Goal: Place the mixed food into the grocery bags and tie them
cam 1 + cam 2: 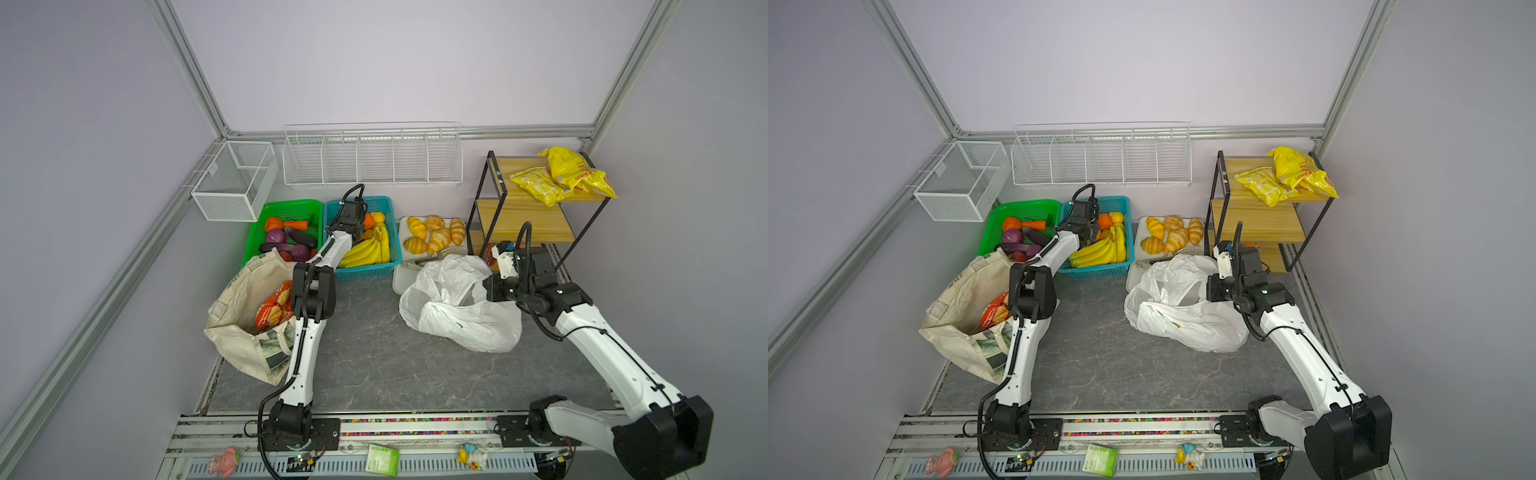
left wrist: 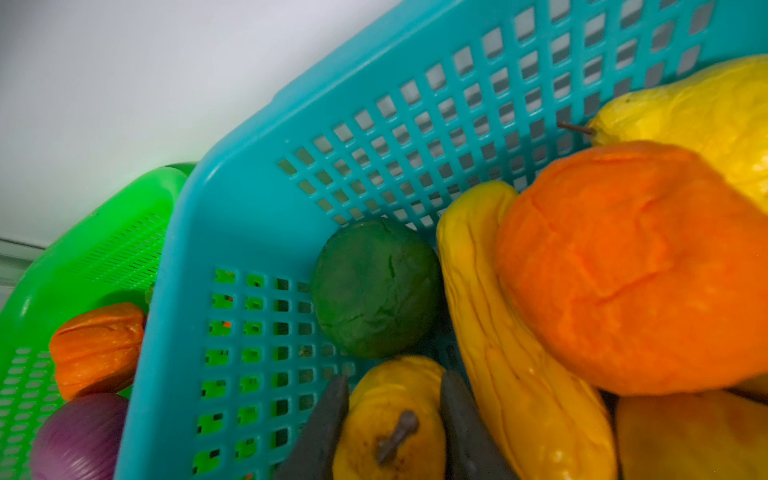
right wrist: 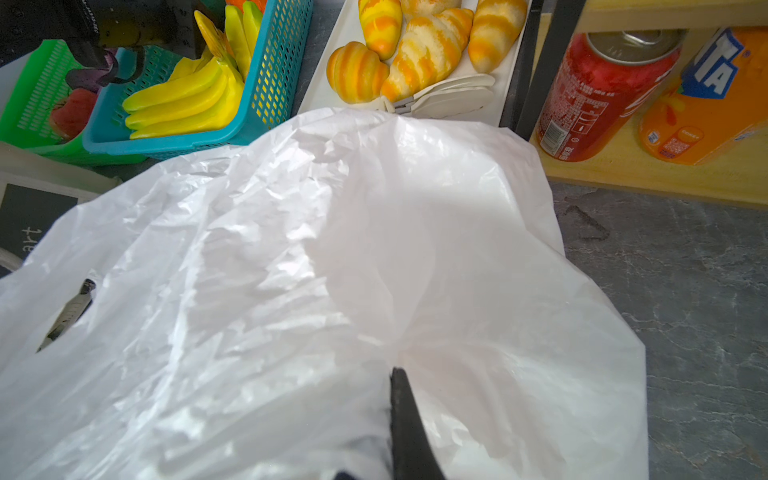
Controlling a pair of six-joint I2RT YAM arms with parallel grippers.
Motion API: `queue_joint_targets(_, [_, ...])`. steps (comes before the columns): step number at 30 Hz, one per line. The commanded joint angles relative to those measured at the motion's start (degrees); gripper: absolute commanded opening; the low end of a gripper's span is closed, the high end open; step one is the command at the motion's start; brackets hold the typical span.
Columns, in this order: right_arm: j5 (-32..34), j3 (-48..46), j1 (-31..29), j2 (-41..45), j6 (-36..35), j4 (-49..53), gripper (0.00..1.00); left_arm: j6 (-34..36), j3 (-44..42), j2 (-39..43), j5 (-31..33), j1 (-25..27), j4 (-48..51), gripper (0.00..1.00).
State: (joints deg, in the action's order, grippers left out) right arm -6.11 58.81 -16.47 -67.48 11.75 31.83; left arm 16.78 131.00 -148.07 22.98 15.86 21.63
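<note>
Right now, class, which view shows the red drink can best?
The right wrist view: the red can appears large and nearly whole. Both top views mostly hide it behind the right arm; the left wrist view shows none.

I take the shelf (image 1: 519, 224) as my marker. Yellow packets (image 1: 573, 170) lie on its top board. A red can (image 3: 598, 87) and an orange can (image 3: 698, 108) sit on its bottom board. Just left of it I see a white tray (image 1: 401, 282) with croissants (image 1: 434, 235) and tongs (image 3: 449, 93). Further left come a teal basket (image 1: 365, 272), then a green basket (image 1: 291, 205) holding an onion (image 1: 275, 236), eggplant (image 1: 301, 237) and carrot (image 1: 296, 225). A wire rack (image 1: 372, 160) and mesh box (image 1: 235, 180) hang on the walls beyond.
</note>
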Motion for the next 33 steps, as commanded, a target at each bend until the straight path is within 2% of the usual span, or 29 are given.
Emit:
queue_joint_targets(1, [-0.81,-0.97,0.31,-0.37,-0.85,-0.99,0.06,-0.65,-0.62,2.83,0.06,-0.22,1.15,0.26])
queue_joint_targets(5, [-0.8,-1.06,0.31,-0.46,-0.88,-1.07,0.06,-0.94,-7.59,8.62,0.17,0.61,-3.9,0.2])
queue_joint_targets(9, [-0.88,-1.11,0.3,-0.45,-0.93,-1.09,0.06,-0.5,-13.91,13.82,0.82,1.69,-8.75,0.2])
queue_joint_targets(25, [-0.74,-1.68,0.35,0.33,-0.82,-1.18,0.06,-0.85,-24.23,22.9,4.03,4.45,-15.67,0.19])
queue_joint_targets(28, [-0.75,-1.76,0.35,0.35,-0.63,-1.4,0.06,-2.53,-28.65,26.98,4.46,5.68,-16.24,0.19])
queue_joint_targets(33, [-0.92,-2.12,0.3,0.73,-0.43,-1.86,0.06,-9.13,-40.83,38.89,3.73,8.43,-18.03,0.18])
